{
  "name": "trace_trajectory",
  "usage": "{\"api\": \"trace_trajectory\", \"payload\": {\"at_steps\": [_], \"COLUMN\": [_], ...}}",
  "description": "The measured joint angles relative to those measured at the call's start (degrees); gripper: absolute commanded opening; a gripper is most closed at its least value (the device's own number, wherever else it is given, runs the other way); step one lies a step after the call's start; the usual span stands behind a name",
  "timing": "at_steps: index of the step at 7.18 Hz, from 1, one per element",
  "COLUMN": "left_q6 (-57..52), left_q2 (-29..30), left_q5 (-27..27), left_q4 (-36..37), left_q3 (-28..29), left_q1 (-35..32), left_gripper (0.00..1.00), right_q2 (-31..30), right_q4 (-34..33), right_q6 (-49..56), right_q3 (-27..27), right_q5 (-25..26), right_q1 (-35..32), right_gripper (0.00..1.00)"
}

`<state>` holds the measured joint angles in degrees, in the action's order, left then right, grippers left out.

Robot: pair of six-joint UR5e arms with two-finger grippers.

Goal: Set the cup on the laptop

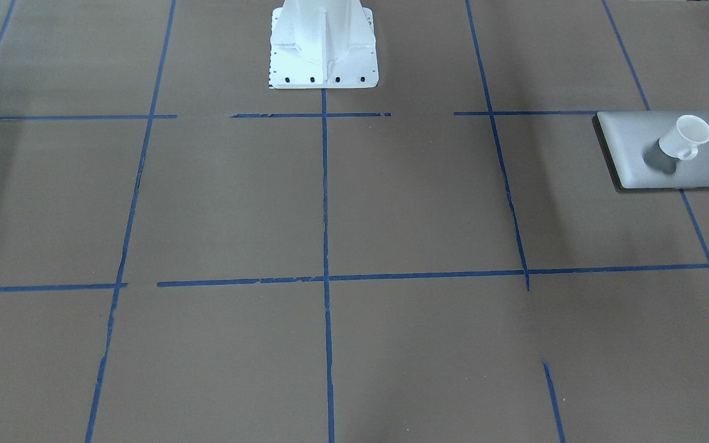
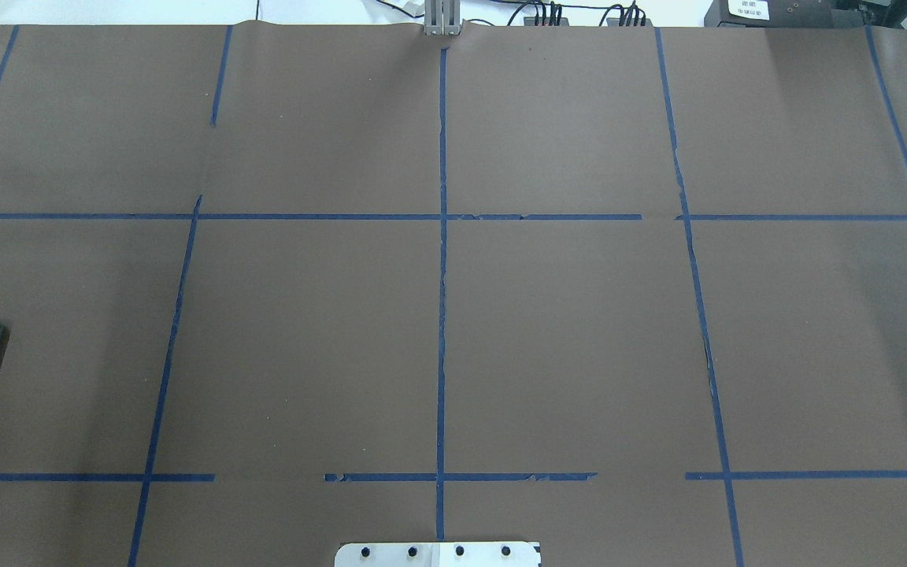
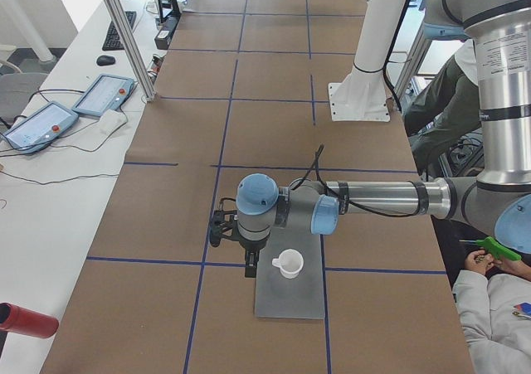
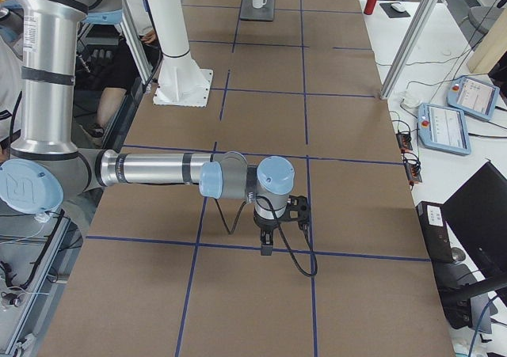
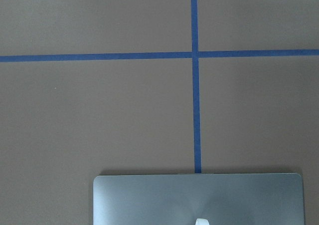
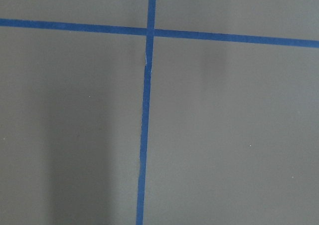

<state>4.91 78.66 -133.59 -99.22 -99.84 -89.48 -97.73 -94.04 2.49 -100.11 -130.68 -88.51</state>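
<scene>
The small white cup [image 1: 687, 138] stands upright on the flat silver-grey laptop [image 1: 637, 161] at the table's end on my left side. Both also show in the exterior left view, cup [image 3: 288, 263] on laptop [image 3: 290, 298], and far off in the exterior right view [image 4: 258, 0]. My left gripper [image 3: 248, 264] hangs just beside the cup, apart from it, over the laptop's edge; I cannot tell whether it is open or shut. My right gripper [image 4: 267, 244] hangs over bare table far from the laptop; I cannot tell its state either. The left wrist view shows the laptop's lid [image 5: 149, 200].
The white robot pedestal [image 1: 324, 55] stands at the table's robot side. Blue tape lines grid the brown table. Teach pendants [image 3: 99, 94] and cables lie on the side bench past an aluminium post [image 3: 124, 34]. A seated person [image 3: 494, 308] is near the laptop's end.
</scene>
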Motion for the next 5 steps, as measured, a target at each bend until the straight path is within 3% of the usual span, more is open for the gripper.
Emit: {"api": "trace_trajectory", "payload": {"at_steps": [5], "left_q6": [0.01], "left_q2": [0.0], "left_q5": [0.0], "left_q4": [0.08], "left_q3": [0.43], "left_q1": [0.0], "left_gripper": [1.0], "right_q2": [0.0], "right_q4": [0.0], "right_q6": [-0.03], "right_q3": [0.0], "right_q5": [0.03], "right_q1": [0.0], "right_gripper": [1.0]}}
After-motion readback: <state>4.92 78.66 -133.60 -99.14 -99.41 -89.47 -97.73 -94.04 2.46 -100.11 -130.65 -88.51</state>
